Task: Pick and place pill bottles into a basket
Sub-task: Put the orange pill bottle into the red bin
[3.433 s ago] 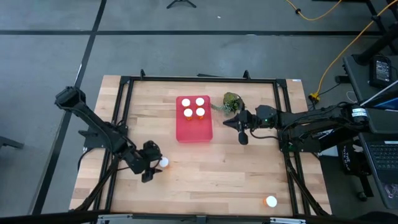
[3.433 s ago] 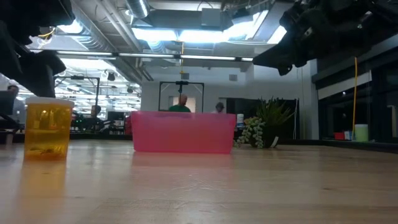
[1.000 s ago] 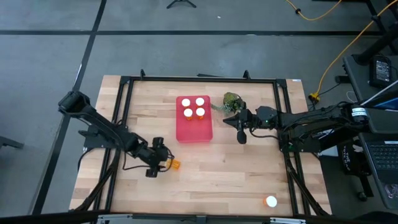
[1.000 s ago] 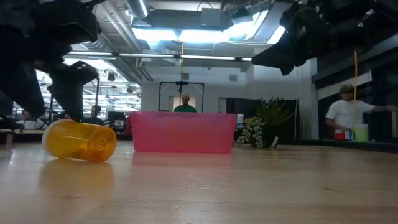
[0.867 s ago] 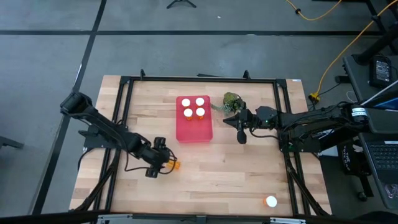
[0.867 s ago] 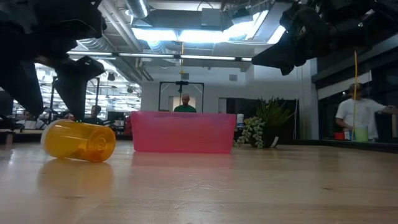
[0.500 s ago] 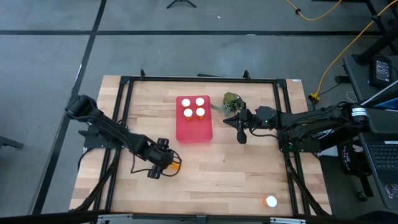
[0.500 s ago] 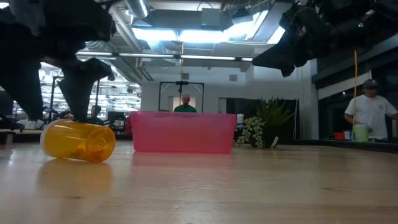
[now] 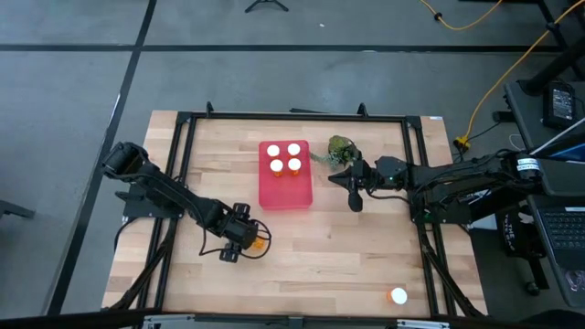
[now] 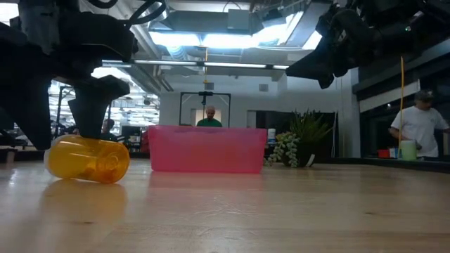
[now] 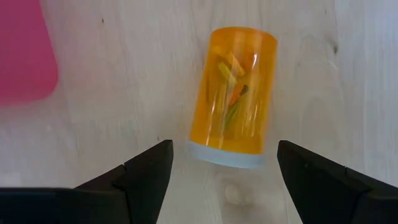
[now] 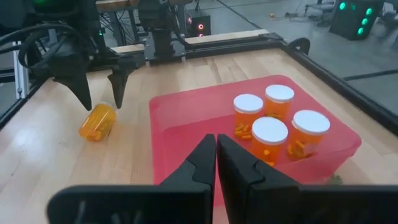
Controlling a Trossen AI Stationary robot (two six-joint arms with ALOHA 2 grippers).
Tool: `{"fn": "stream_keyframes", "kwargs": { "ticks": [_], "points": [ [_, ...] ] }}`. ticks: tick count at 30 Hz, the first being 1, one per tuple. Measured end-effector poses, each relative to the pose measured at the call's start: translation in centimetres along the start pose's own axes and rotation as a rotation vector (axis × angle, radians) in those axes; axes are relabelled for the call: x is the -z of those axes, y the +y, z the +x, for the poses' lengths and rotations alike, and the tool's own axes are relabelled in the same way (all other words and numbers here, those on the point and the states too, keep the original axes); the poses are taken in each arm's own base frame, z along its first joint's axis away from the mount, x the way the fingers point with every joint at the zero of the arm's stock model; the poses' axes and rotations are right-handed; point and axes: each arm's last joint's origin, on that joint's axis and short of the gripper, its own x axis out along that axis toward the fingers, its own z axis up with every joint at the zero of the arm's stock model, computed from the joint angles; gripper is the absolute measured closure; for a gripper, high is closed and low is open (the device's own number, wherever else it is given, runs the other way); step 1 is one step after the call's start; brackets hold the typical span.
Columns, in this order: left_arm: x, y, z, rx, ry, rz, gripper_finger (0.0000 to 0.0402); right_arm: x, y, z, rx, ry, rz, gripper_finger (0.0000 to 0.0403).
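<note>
Pale wooden tabletop (image 9: 311, 256): my left gripper (image 11: 217, 163), jaws wide, straddles the toppled orange translucent pill bottle (image 11: 234, 96) at frame centre. I should descend squarely, then close. My right gripper (image 12: 216, 154) waits shut over the red-pink tray (image 12: 186, 118).

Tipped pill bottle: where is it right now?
In the high view the tipped pill bottle lies on its side on the table's front-left part, below the basket, directly under the open left gripper, not yet gripped.
</note>
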Motion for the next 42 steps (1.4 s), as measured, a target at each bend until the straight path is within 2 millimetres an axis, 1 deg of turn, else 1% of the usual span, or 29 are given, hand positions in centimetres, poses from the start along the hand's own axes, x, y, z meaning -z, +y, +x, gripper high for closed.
{"fn": "stream_keyframes", "kwargs": {
  "ticks": [7,13,17,28,36,42],
  "points": [
    [0.0,0.0,0.0,-0.011,-0.003,0.000,0.0119,0.0,0.0,0.0,0.000,0.004,0.007,0.0382],
    [0.2,-0.1,1.5,-0.007,0.056,0.016,0.0119,0.1,0.0,0.0,0.001,0.006,0.030,0.0382],
    [0.2,-0.2,1.9,-0.007,0.073,0.024,0.0119,0.1,0.0,0.0,0.001,0.006,0.030,0.0382],
    [0.0,-0.2,2.0,-0.003,0.047,0.030,0.0120,0.1,0.0,0.0,0.001,0.006,0.030,0.0382],
    [0.0,-0.2,2.0,-0.004,0.047,0.029,0.0137,0.1,0.0,0.0,0.001,0.006,0.031,0.0382],
    [0.6,-0.2,2.4,-0.001,0.056,0.024,0.0142,0.2,0.3,0.0,-0.011,0.014,0.048,0.0382]
  ]
}}
